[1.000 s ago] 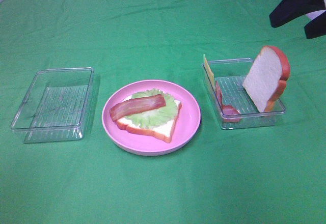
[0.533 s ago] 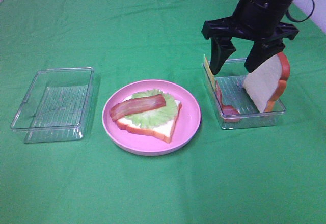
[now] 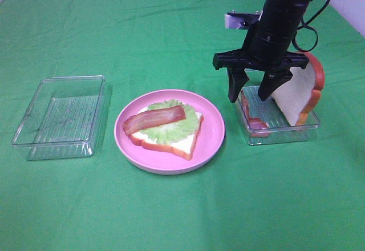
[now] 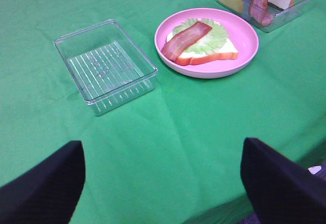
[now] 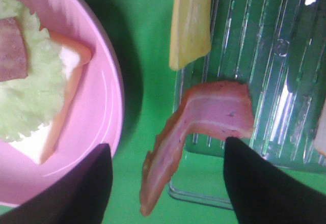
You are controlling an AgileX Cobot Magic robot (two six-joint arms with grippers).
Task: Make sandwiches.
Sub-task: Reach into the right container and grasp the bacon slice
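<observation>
**Right gripper**: jaws parted and holding nothing. It hangs above the ribbed tray that stands just beside the pink plate on the right arm's side. Its fingers straddle the second bacon strip, with a gap on either side. That strip leans at the tray wall nearest the plate, and the cheese square stands at the same wall. The second bread slice is propped upright against the tray wall farthest from the plate.

**On the plate:** the lower bread slice lies flat. The lettuce leaf lies on it, and the first bacon strip lies across the lettuce.

**Left gripper**: jaws wide and empty, over the green cloth, well apart from the plate.

**Other tray**: near the plate on its opposite side.
</observation>
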